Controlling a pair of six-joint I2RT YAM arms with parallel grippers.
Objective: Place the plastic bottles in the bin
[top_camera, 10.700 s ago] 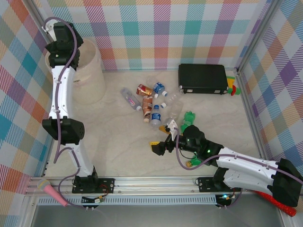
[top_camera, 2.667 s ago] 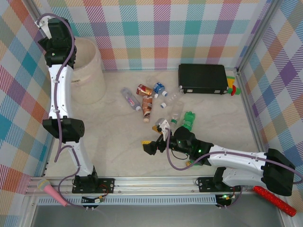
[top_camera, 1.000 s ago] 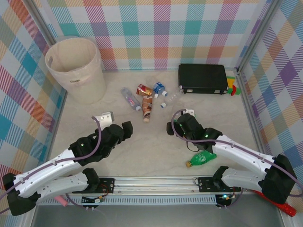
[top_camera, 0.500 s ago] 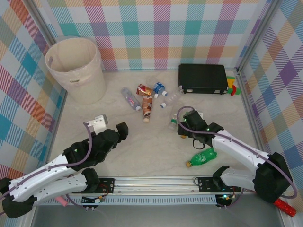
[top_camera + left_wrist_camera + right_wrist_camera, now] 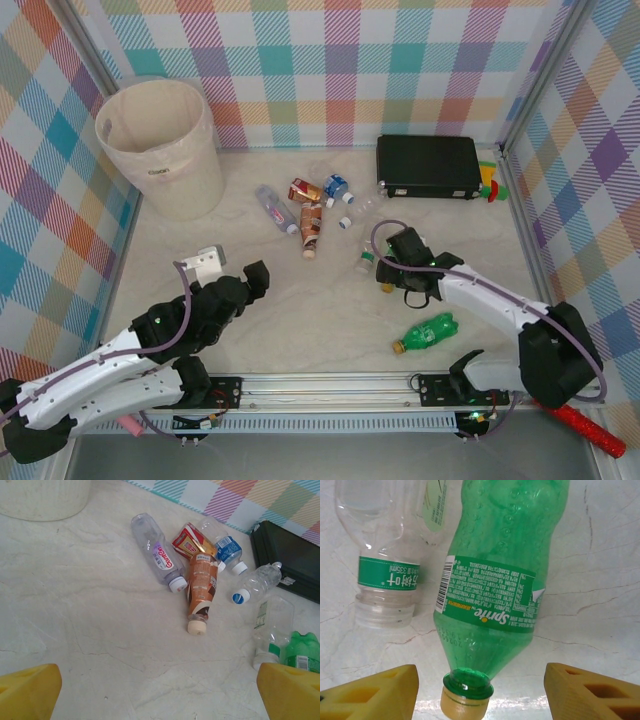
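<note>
Several plastic bottles [image 5: 303,210] lie in a cluster mid-table: clear, brown-labelled and blue-labelled ones. A green one [image 5: 425,332] lies alone near the front. The cream bin [image 5: 160,140] stands at the far left. My right gripper [image 5: 393,270] is open and low over a green Sprite bottle [image 5: 495,580]. The bottle's neck and yellow cap lie between the fingertips of that gripper [image 5: 481,692] with a gap on each side. A clear green-labelled bottle [image 5: 385,575] lies beside it. My left gripper [image 5: 245,285] is open over bare table, with the brown bottle [image 5: 201,587] ahead of that gripper [image 5: 160,692].
A black case [image 5: 428,165] lies at the back right, with a small red and green toy [image 5: 490,186] beside it. Plaid walls close in the table on three sides. A red-handled tool [image 5: 580,425] lies off the front right corner.
The right gripper has shifted a little right and settled down over the green bottle by the clear one. The left arm has drawn back a long way.
</note>
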